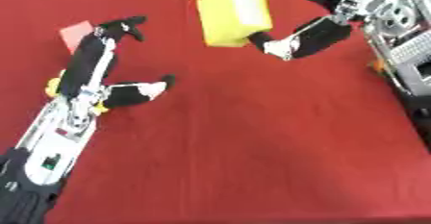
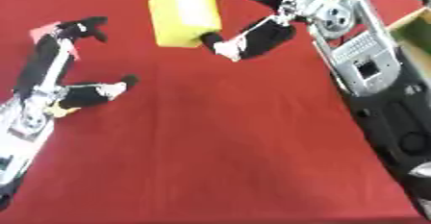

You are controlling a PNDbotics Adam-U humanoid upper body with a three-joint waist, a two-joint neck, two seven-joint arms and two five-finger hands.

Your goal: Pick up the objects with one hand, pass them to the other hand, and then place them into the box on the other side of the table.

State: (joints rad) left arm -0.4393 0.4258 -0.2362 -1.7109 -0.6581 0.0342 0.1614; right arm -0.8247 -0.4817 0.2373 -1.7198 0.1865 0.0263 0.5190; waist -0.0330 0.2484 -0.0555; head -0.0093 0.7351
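Right hand [image 1: 307, 38] grips one yellow block [image 1: 233, 11]; left hand [image 1: 105, 67] lies open by one pink piece [image 1: 74, 33].

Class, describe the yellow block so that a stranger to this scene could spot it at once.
Start at the red table and look to its far edge. There the right hand grips a yellow block, lifted and tilted. It is the biggest yellow thing, boxy and plain.

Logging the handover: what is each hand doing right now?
Left hand: open, fingers bent, holding nothing.
Right hand: shut on the yellow rectangular block.
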